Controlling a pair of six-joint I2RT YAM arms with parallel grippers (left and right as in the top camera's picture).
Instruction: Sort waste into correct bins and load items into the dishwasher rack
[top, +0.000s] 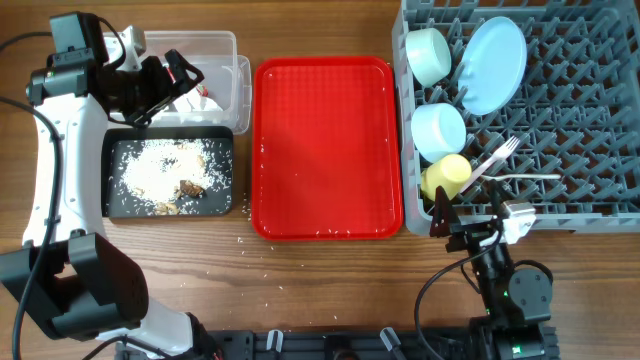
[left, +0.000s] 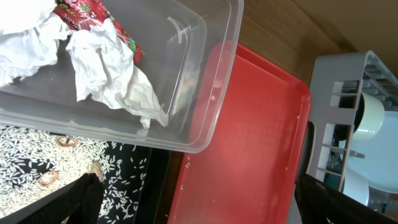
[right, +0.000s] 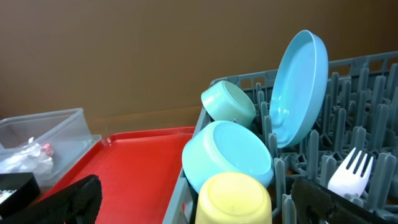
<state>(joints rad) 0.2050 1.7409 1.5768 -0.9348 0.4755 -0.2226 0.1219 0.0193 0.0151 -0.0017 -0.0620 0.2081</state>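
Note:
The clear tub at back left holds the crumpled white napkin and the red wrapper. The black tray in front of it holds rice scraps with brown bits. My left gripper hovers over the tub, open and empty. The grey rack at right holds the blue plate, two blue bowls, the yellow cup, the white fork and the spoon. My right gripper is open and empty at the rack's front edge, near the cup.
The flat red serving tray lies in the middle, with a few rice grains on it. Loose grains lie on the wood in front of the black tray. The arm bases stand along the front edge.

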